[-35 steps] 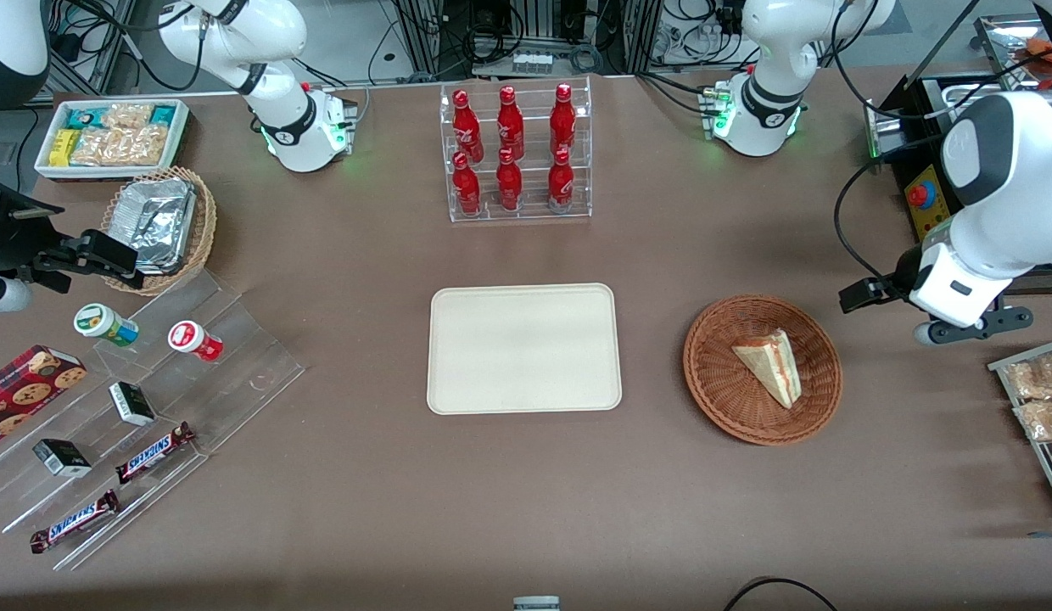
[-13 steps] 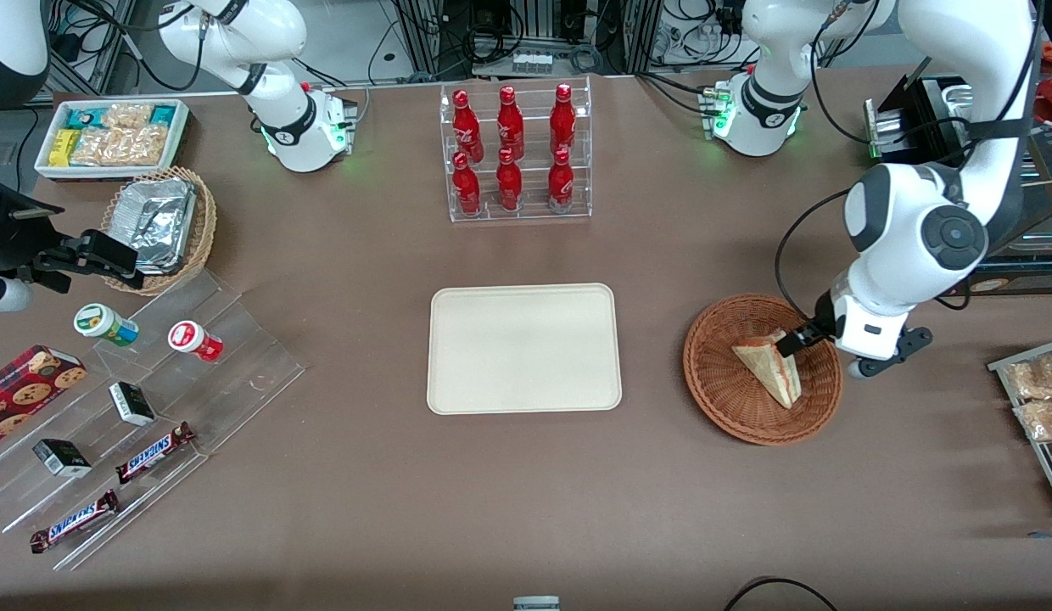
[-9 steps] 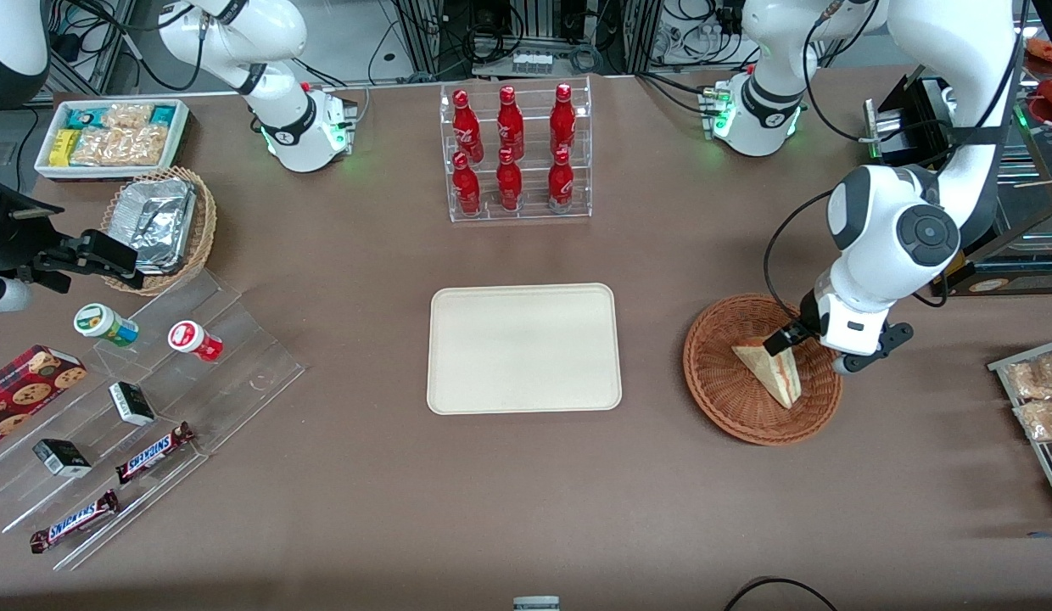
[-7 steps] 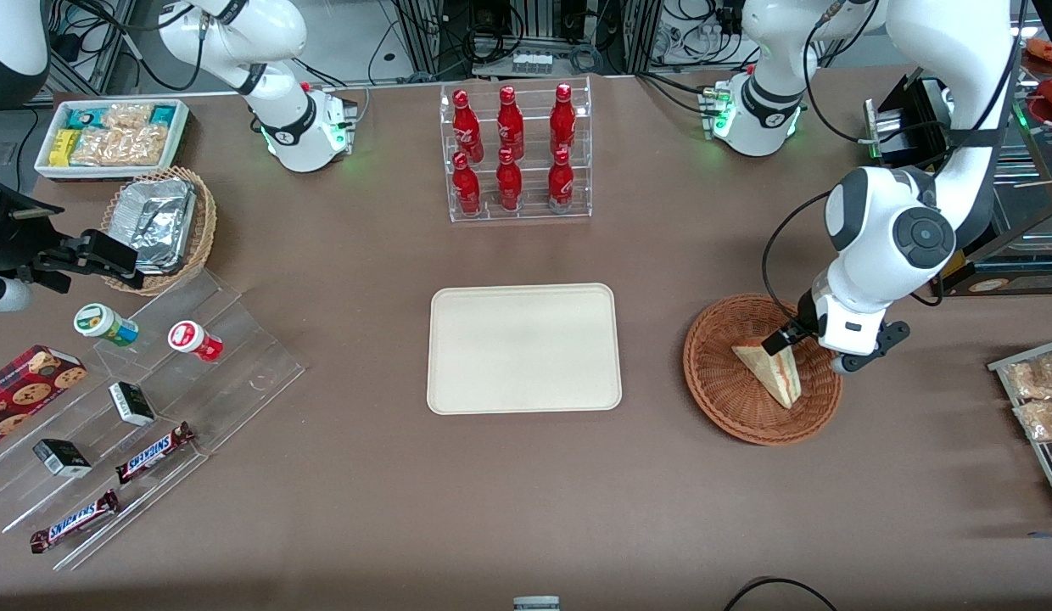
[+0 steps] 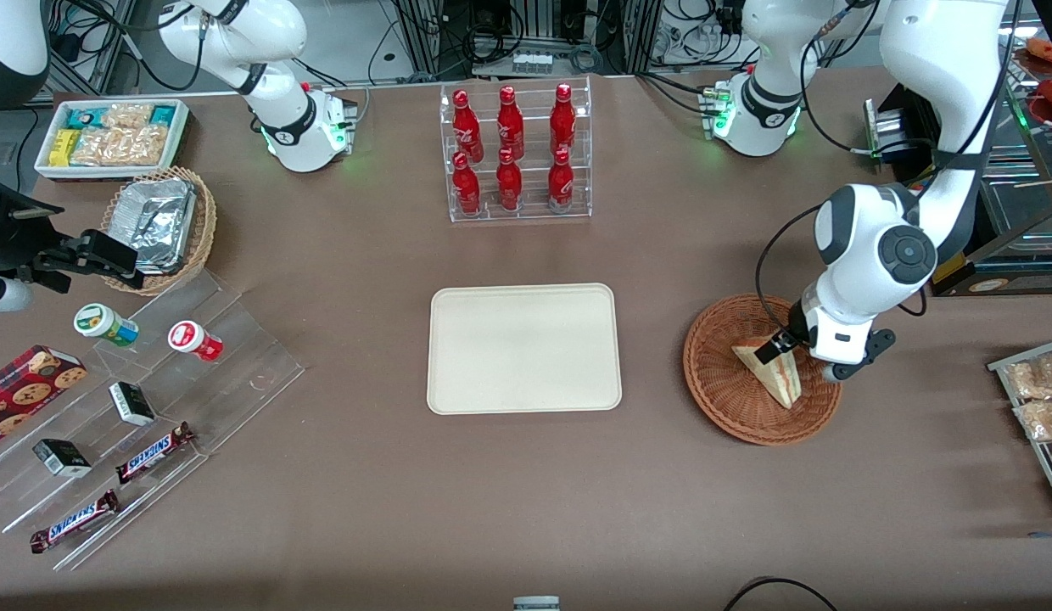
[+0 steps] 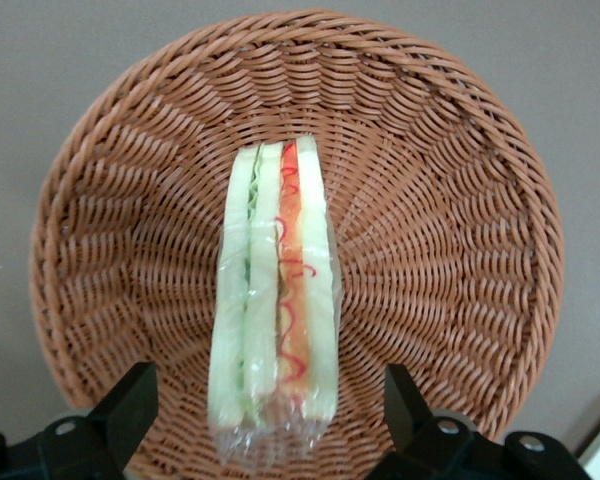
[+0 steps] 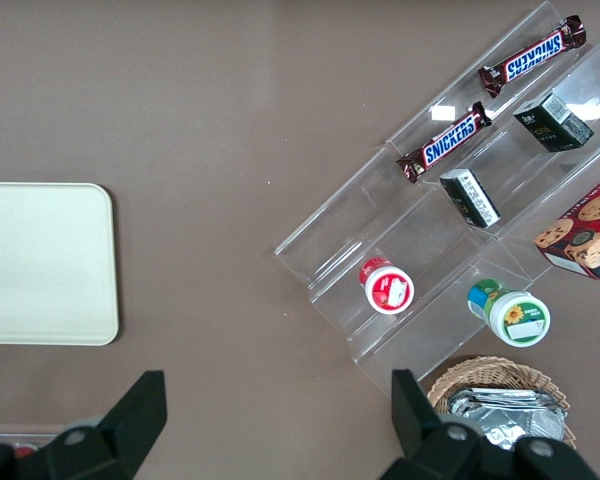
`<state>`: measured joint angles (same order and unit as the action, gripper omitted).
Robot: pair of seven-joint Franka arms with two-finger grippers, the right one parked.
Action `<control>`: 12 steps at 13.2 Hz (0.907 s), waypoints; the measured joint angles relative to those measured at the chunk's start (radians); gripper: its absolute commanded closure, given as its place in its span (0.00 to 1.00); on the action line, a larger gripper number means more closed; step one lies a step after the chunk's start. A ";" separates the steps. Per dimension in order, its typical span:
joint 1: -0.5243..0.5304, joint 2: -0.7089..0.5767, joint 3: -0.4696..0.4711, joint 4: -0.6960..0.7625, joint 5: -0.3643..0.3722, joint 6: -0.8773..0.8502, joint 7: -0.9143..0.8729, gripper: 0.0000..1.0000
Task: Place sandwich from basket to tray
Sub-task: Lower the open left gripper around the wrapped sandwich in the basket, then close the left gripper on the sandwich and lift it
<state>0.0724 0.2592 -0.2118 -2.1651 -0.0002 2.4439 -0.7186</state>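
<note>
Front view: the gripper (image 5: 785,346) hangs over the basket (image 5: 723,399) at the wide end of the sandwich (image 5: 772,371), which lies inside it. The tray (image 5: 523,348) sits well apart, bare.

Left wrist view: the fingers (image 6: 130,405) are spread wide, one on either side of the wrapped sandwich (image 6: 275,310), not touching it.

Judgement: the approach to grasp is in hand. The next move calls for a descent, then closing across the bread faces.
</note>
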 measured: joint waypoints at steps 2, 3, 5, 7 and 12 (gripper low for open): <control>0.000 0.020 0.000 0.000 0.000 0.016 -0.004 0.57; 0.000 0.023 0.000 0.000 0.000 0.018 -0.005 0.79; 0.000 0.023 0.000 0.000 0.006 0.018 -0.006 1.00; 0.000 0.022 0.000 0.000 0.028 0.018 -0.007 1.00; 0.000 0.020 0.000 0.012 0.061 -0.011 -0.007 1.00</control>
<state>0.0721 0.2792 -0.2118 -2.1533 0.0609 2.4333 -0.7259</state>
